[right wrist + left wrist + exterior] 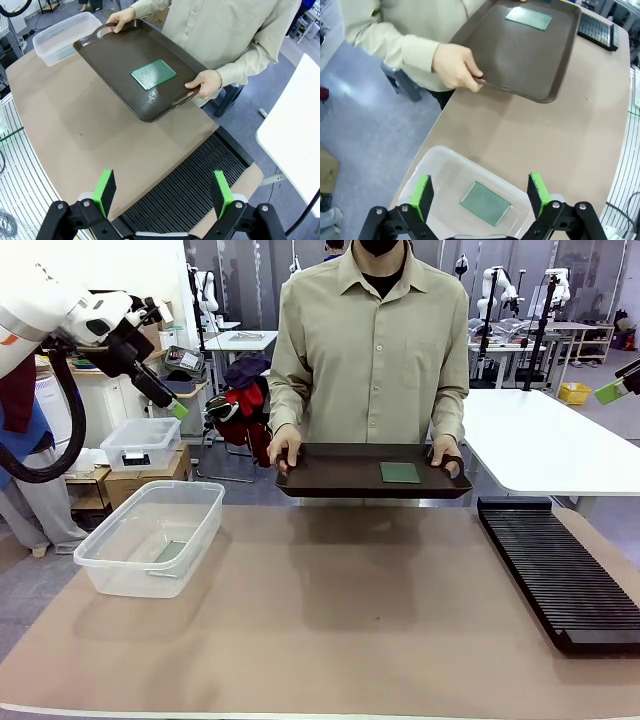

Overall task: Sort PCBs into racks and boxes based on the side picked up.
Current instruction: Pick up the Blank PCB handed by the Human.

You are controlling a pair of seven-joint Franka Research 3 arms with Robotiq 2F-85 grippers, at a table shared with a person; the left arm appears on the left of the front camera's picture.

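A person holds a dark brown tray (330, 472) at the table's far edge, with one green PCB (400, 473) lying on it; the same PCB (153, 74) lies mid-tray in the right wrist view. Another PCB (486, 203) rests flat inside the clear box (150, 536) at the left. The long black rack (555, 570) lies along the table's right side. My left gripper (481, 193) hangs open high above the box, nothing between its fingers. My right gripper (162, 192) is open too, raised above the rack (192, 192).
The person's hands (283, 451) grip both tray handles. A smaller clear box with a white lid (141, 441) sits on a cardboard carton beyond the table's left. A white table (550, 435) stands at the back right. Brown paper (350, 620) covers the worktop.
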